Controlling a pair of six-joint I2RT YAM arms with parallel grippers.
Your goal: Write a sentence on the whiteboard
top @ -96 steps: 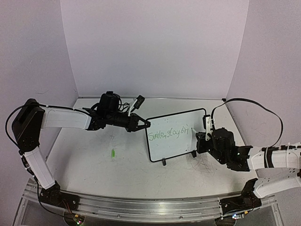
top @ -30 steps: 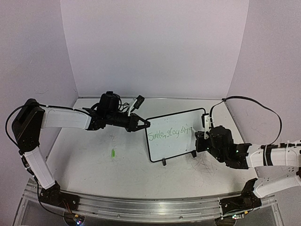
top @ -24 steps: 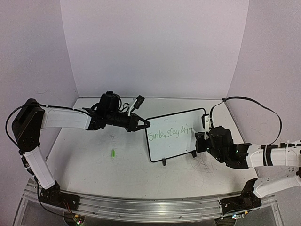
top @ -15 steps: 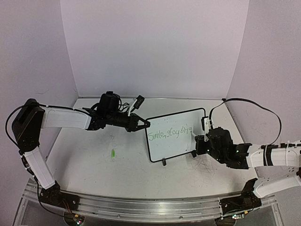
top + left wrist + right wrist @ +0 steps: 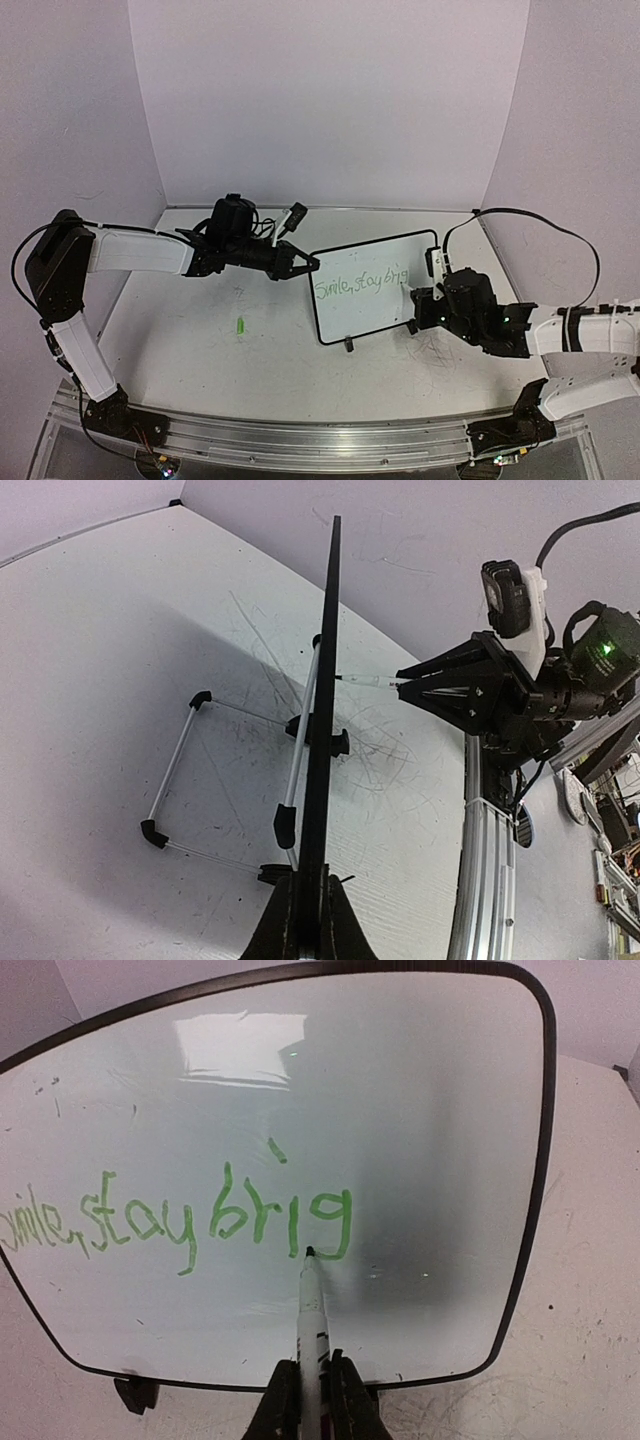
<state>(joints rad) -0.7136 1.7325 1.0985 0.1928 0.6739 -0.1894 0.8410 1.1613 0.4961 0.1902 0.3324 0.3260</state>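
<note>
Right wrist: right gripper [image 5: 310,1388] clamps marker [image 5: 311,1310], tip touching sentence [image 5: 230,1210] on whiteboard [image 5: 420,1080].

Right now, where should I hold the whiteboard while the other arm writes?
Its left frame edge, pinched front and back from the left, as the left gripper does. The whiteboard stands propped on feet, and that edge leaves its face free for the marker.

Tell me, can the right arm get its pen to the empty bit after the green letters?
Probably yes. The right gripper holds the marker with its tip on the whiteboard at the sentence's end, and nothing covers the bare part.
</note>
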